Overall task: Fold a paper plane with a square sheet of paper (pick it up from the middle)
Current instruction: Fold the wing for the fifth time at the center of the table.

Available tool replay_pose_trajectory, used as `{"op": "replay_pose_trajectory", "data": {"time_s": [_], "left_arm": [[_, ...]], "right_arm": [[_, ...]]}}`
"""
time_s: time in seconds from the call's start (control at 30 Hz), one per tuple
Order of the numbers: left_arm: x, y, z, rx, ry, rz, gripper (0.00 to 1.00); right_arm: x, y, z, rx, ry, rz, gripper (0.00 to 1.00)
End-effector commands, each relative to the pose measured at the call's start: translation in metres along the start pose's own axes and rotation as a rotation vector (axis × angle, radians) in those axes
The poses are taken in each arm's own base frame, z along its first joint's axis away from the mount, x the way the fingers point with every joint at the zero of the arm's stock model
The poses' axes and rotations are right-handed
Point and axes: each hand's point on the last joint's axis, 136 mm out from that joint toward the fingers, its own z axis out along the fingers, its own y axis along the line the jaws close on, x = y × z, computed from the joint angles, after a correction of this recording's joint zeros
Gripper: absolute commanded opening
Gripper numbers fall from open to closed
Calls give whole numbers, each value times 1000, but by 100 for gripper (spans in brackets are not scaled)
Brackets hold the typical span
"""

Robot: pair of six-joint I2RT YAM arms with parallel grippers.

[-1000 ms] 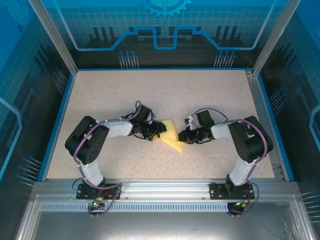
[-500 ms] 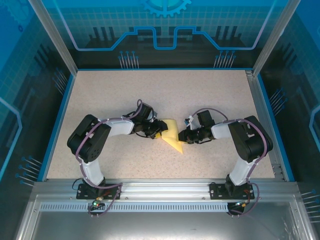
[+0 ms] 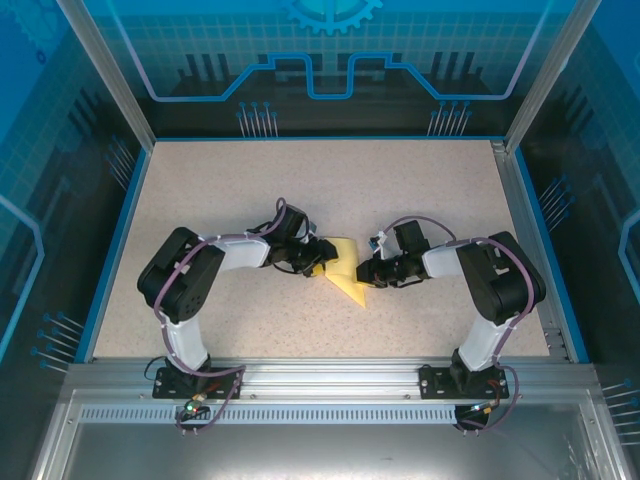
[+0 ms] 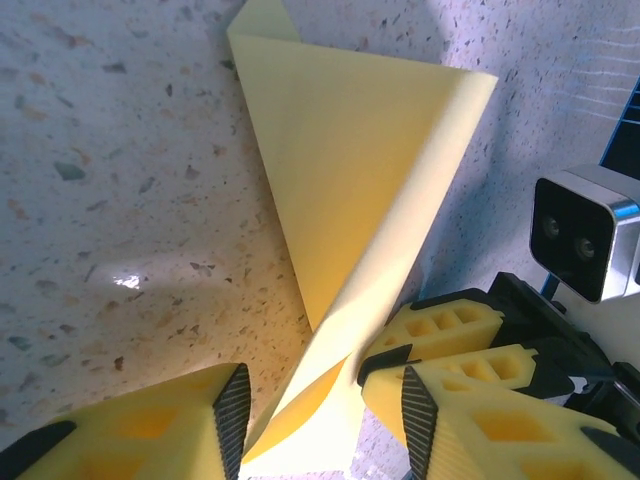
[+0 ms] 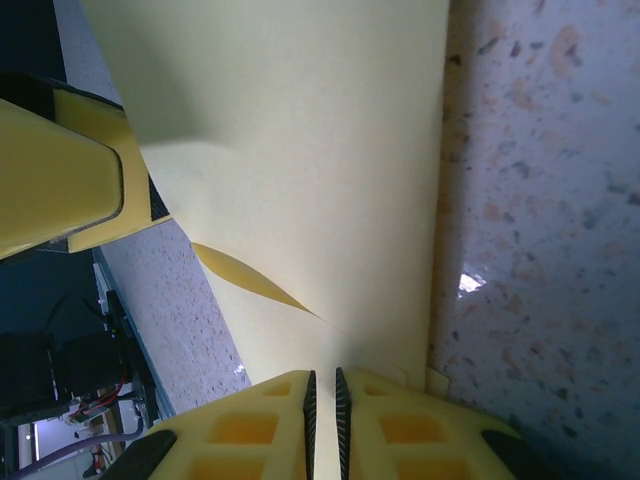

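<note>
Sheet (image 3: 347,275) lies mid-table between both claws, part-folded, long axis running far-to-near w/ its point toward the arm bases. Right gripper (image 3: 366,272) is clamped on its right edge — right wrist cam has the pads (image 5: 250,430) pinched on paper. Left gripper (image 3: 318,262) is at the left edge, jaws apart. Left wrist cam shows a lifted flap between them, unpinched — top cam gives me just the outline.

Table (image 3: 250,190): beige speckled top, glossy in close views | Edging (image 3: 116,250): blue strip along left, far and right sides | Posts (image 3: 107,70): silver metal, slanting | Walls (image 3: 330,50): see-through blue panels, line graphics | Near rail (image 3: 330,375): silver metal bar
</note>
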Motion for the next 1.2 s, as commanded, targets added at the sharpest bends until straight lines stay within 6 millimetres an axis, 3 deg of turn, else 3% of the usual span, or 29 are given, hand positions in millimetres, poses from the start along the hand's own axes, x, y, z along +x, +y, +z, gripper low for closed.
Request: {"op": "replay_pose_trajectory", "data": {"time_s": [0.0, 0.27, 0.73, 1.17], "left_arm": [[-2, 0, 2, 2, 23, -4, 48], [-6, 7, 0, -35, 15, 16, 49], [-11, 3, 6, 1, 46, 16, 44], [-11, -5, 5, 52, 67, 53, 51]], "right_arm": [[13, -47, 10, 156, 14, 64, 16], [14, -48, 10, 156, 18, 64, 17], [14, -49, 12, 145, 20, 64, 17], [13, -48, 15, 116, 33, 53, 17]]}}
